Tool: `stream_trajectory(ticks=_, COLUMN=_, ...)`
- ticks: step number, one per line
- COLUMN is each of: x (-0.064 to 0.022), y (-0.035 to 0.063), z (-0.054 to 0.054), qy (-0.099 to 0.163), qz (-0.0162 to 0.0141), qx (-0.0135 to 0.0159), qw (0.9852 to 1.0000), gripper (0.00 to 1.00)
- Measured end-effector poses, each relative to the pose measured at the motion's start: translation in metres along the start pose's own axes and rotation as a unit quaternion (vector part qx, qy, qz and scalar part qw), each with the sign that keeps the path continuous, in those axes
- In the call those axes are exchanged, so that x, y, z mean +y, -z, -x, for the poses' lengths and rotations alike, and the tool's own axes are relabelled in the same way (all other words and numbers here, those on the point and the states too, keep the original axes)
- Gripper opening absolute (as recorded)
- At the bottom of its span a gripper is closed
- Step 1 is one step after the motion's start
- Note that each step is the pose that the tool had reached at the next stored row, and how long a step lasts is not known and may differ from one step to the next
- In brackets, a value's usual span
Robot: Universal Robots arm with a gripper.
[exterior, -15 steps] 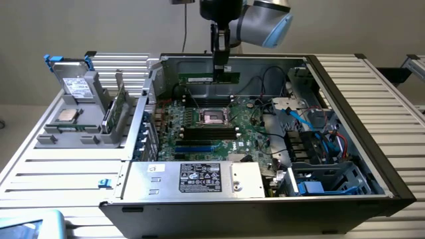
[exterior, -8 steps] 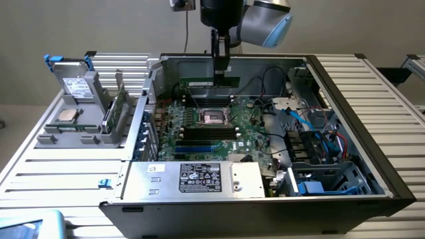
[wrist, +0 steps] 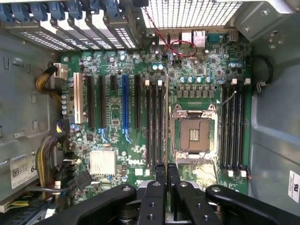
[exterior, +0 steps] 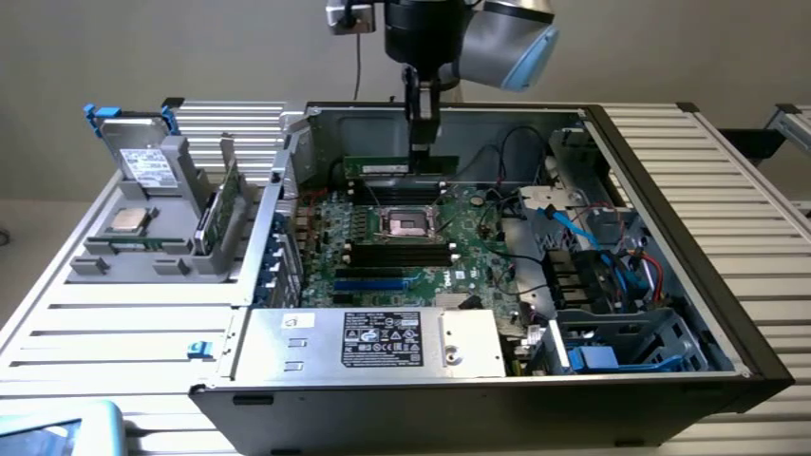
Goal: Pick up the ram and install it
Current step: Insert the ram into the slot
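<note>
The ram (exterior: 386, 168) is a long green stick with a white label, held on edge above the motherboard (exterior: 380, 275), on the near memory slots' side of the processor socket (exterior: 408, 221). My gripper (exterior: 424, 150) comes straight down from above and is shut on it a little right of its middle. In the wrist view the ram (wrist: 167, 122) shows edge-on as a thin line running out from between my fingertips (wrist: 167, 168). There it hangs over the gap between the black memory slots (wrist: 154, 126) and the socket (wrist: 193, 133). It does not sit in a slot.
The open computer case (exterior: 659, 190) surrounds the board, with the power supply (exterior: 367, 342) at its front and cables and drive bays (exterior: 609, 275) on the exterior view's right. A grey holder (exterior: 152, 261) on the left carries a grey drive with blue tabs (exterior: 140, 157), a silver processor (exterior: 127, 220) and a green board (exterior: 228, 204).
</note>
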State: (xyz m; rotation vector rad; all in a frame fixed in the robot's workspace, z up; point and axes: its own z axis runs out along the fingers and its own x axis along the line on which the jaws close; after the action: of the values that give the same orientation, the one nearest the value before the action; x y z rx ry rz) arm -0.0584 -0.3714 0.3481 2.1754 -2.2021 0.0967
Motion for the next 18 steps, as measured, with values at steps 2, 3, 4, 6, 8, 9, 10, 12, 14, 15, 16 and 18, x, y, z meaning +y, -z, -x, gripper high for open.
stream_trajectory(ticks=2, x=-0.0001, y=-0.0014, z=-0.002, qy=0.0, qz=0.0, qx=0.0012, qw=1.0, gripper=0.13)
stream_trajectory(ticks=3, x=-0.0002, y=-0.0022, z=-0.003, qy=0.0, qz=-0.0001, qx=0.0016, qw=1.0, gripper=0.13)
stream_trajectory(ticks=4, x=-0.0002, y=-0.0029, z=-0.005, qy=0.0, qz=-0.0001, qx=0.002, qw=1.0, gripper=0.13)
stream_trajectory(ticks=6, x=-0.0003, y=-0.0055, z=-0.007, qy=0.0, qz=-0.0001, qx=0.0023, qw=1.0, gripper=0.13)
stream_trajectory(ticks=8, x=-0.0003, y=-0.0091, z=-0.008, qy=0.0, qz=-0.0001, qx=0.0024, qw=1.0, gripper=0.13)
stream_trajectory(ticks=9, x=-0.0003, y=-0.0109, z=-0.009, qy=0.0, qz=-0.0001, qx=0.0024, qw=1.0, gripper=0.13)
stream_trajectory(ticks=10, x=-0.0004, y=-0.0127, z=-0.009, qy=0.0, qz=-0.0001, qx=0.0025, qw=1.0, gripper=0.13)
stream_trajectory(ticks=12, x=-0.0004, y=-0.0163, z=-0.01, qy=0.0, qz=0.0, qx=0.0025, qw=1.0, gripper=0.13)
stream_trajectory(ticks=14, x=-0.0005, y=-0.0201, z=-0.01, qy=-0.001, qz=0.0, qx=0.0025, qw=1.0, gripper=0.13)
stream_trajectory(ticks=15, x=-0.0006, y=-0.0219, z=-0.01, qy=-0.001, qz=0.0, qx=0.0024, qw=1.0, gripper=0.13)
stream_trajectory(ticks=16, x=-0.0007, y=-0.0237, z=-0.01, qy=-0.001, qz=0.0, qx=0.0026, qw=1.0, gripper=0.13)
stream_trajectory(ticks=18, x=-0.0009, y=-0.027, z=-0.01, qy=-0.001, qz=0.0, qx=0.0033, qw=1.0, gripper=0.13)
